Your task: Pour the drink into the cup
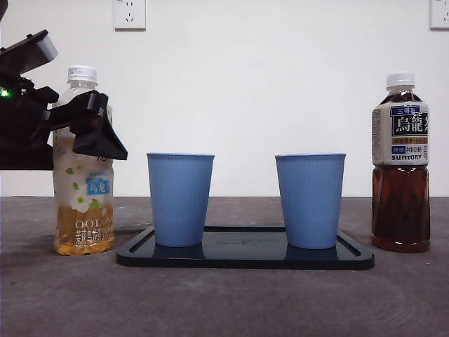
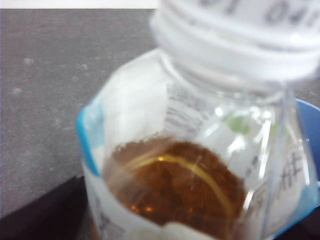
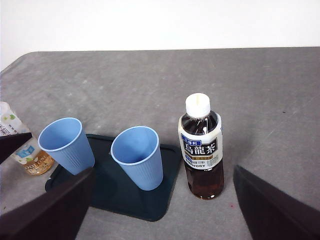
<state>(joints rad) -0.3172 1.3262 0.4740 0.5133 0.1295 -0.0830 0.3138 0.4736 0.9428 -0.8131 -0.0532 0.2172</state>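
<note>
A clear bottle of pale oolong tea [image 1: 83, 189] with a white cap stands on the table left of the tray. My left gripper [image 1: 90, 130] reaches in from the left at the bottle's shoulder, with one black finger [image 1: 102, 137] in front of it. The left wrist view shows mostly this bottle [image 2: 200, 165], very close. Two empty blue cups [image 1: 180, 199] [image 1: 309, 200] stand on a black tray [image 1: 245, 258]. My right gripper [image 3: 162, 171] is open and empty, above and in front of the scene, looking down on the cups [image 3: 67, 145] [image 3: 137, 157].
A dark Suntory oolong bottle [image 1: 400, 168] with a white cap stands right of the tray; it also shows in the right wrist view [image 3: 201, 150]. The table is grey [image 1: 224, 302]. A white wall with sockets is behind.
</note>
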